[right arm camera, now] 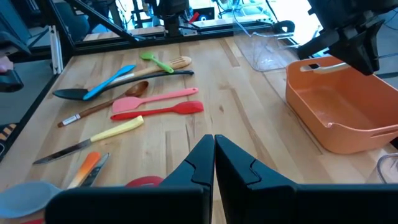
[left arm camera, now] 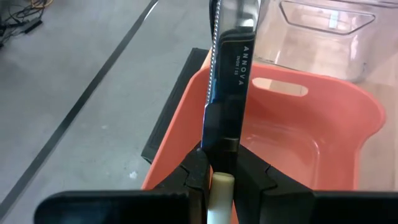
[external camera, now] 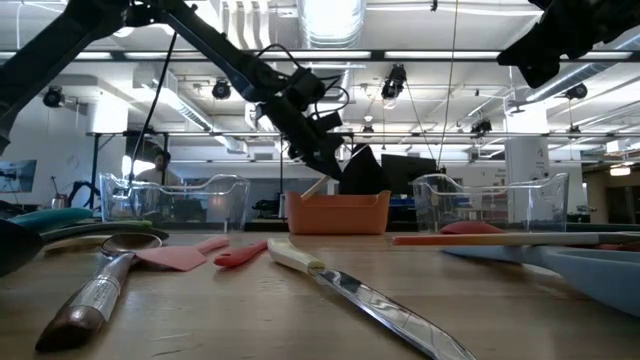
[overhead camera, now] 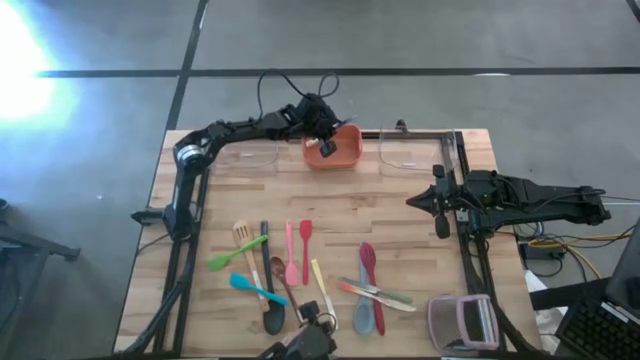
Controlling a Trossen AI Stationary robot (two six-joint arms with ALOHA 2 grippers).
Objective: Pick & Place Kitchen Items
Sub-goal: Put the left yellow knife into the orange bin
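Note:
My left gripper (left arm camera: 221, 155) reaches to the table's far middle and is shut on a serrated knife (left arm camera: 227, 81) with a cream handle. The knife's blade points out over the orange bin (left arm camera: 348, 112); in the high view the gripper (overhead camera: 324, 138) hangs above the bin's left part (overhead camera: 340, 158). Several other utensils lie flat on the near half of the table, among them a green one (overhead camera: 237, 255), a pink one (overhead camera: 291, 255) and a red one (overhead camera: 305, 240). My right gripper (right arm camera: 214, 146) waits shut over the table's right side (overhead camera: 412, 201), holding nothing. My left gripper pinches the knife between its two fingers where the blade's base (left arm camera: 221, 134) meets the cream handle (left arm camera: 221, 185). The knife lies along the fingers and sticks out ahead of them, slanting up toward the far side. It is lifted clear above the bin's rim.
Clear plastic bins stand left (overhead camera: 262, 155) and right (overhead camera: 410, 150) of the orange bin. A cream-handled knife (right arm camera: 115, 130) and more utensils (overhead camera: 370, 290) lie at the near middle. A small grey container (overhead camera: 462, 322) sits at the near right corner.

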